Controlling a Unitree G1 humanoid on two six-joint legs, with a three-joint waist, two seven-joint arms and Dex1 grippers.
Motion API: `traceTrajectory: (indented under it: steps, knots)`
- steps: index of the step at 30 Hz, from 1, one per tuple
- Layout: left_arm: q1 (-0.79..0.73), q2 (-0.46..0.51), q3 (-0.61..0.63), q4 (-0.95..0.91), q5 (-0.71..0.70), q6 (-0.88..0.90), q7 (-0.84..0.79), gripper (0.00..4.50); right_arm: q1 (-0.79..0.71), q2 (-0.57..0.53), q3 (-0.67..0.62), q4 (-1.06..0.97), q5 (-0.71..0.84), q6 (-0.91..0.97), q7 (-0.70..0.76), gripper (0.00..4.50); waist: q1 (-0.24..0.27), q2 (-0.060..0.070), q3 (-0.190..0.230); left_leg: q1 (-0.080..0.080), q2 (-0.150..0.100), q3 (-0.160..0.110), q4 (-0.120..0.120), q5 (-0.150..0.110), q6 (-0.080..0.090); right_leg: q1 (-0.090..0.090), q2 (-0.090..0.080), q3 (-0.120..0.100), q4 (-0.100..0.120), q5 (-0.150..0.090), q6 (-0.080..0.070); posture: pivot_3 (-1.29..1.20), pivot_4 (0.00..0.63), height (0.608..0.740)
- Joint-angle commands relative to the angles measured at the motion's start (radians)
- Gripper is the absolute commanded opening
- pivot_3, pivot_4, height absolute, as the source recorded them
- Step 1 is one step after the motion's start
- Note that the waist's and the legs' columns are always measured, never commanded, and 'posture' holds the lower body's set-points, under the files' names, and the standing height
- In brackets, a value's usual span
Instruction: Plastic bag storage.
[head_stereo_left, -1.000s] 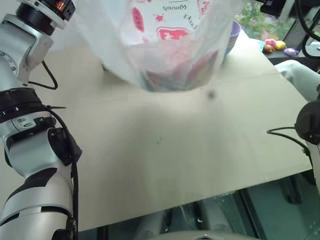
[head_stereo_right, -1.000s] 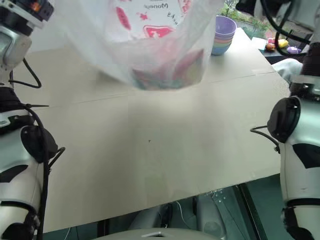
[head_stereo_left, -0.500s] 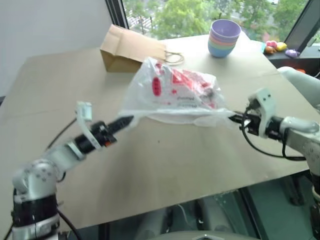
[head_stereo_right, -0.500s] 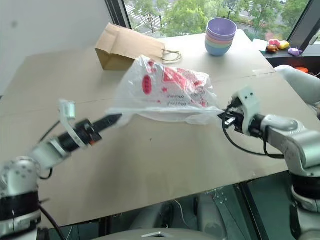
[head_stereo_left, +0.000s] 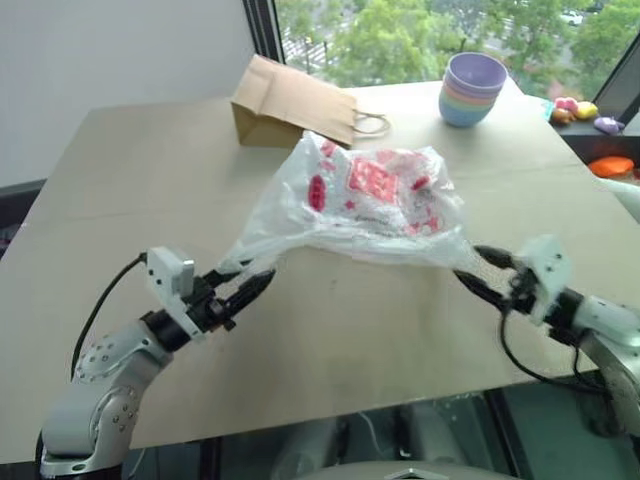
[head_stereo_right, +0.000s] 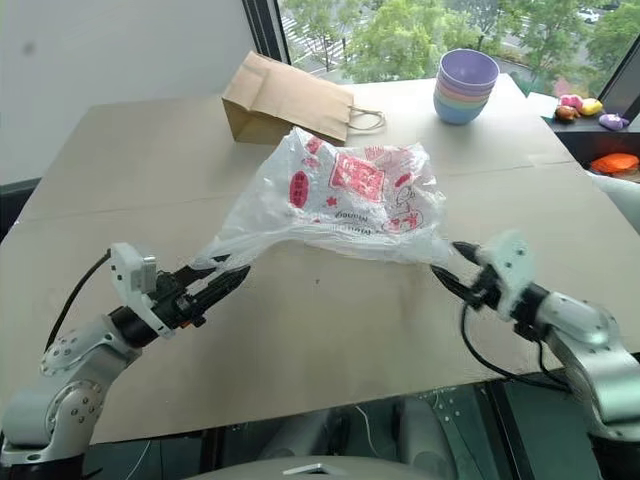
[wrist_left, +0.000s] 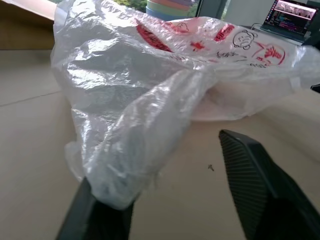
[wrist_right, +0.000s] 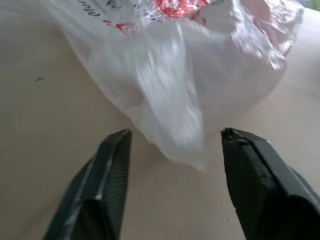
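Observation:
The plastic bag (head_stereo_left: 372, 197), translucent white with red-pink prints, lies crumpled on the middle of the table (head_stereo_left: 330, 360). Its two ends trail out toward my grippers. At the bag's left end my left gripper (head_stereo_left: 250, 283) stands open. In the left wrist view a fold of the bag (wrist_left: 135, 145) hangs over one finger (wrist_left: 95, 212), and the jaws are wide apart. Low over the table at the bag's right end, my right gripper (head_stereo_left: 472, 266) is open too. In the right wrist view the bag's tip (wrist_right: 185, 145) hangs loose between the spread fingers (wrist_right: 107, 175).
A brown paper bag (head_stereo_left: 295, 103) lies on its side at the back of the table. A stack of pastel bowls (head_stereo_left: 472, 88) stands at the back right. Small toys (head_stereo_left: 575, 107) sit on a ledge beyond the right edge.
A second ago the bag hung high in front of the camera. Both arms came down with it, and both grippers have opened, leaving the bag slack on the table.

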Motion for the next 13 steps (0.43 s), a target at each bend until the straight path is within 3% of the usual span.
traceTrajectory:
  steps: [1,5,13]
  knots:
    - [0.08,0.024,0.081,0.039,0.054,-0.096,-0.069,3.93,0.148,-0.038,-0.175,-0.132,0.119,-0.005,0.106,4.04,0.0,0.0,0.0,0.0,0.0,0.0,-0.001,0.0,0.0,0.0,0.0,0.0,-0.001,0.0,0.0,0.0,0.15,0.74]
    - [0.139,0.029,0.098,0.062,0.094,-0.154,-0.104,3.93,0.288,-0.052,-0.238,-0.133,0.085,-0.054,0.163,4.04,0.001,0.0,0.0,0.004,0.002,0.0,-0.004,0.0,0.0,0.004,0.001,0.0,-0.002,0.0,0.0,0.0,0.15,0.74]
    - [0.172,0.021,0.14,0.084,0.086,-0.165,-0.099,3.93,0.318,0.0,-0.252,0.015,-0.006,-0.196,0.153,4.04,0.001,0.0,0.0,0.006,0.002,0.001,-0.003,0.0,0.0,0.008,0.001,0.0,-0.003,0.0,0.001,0.0,0.15,0.74]
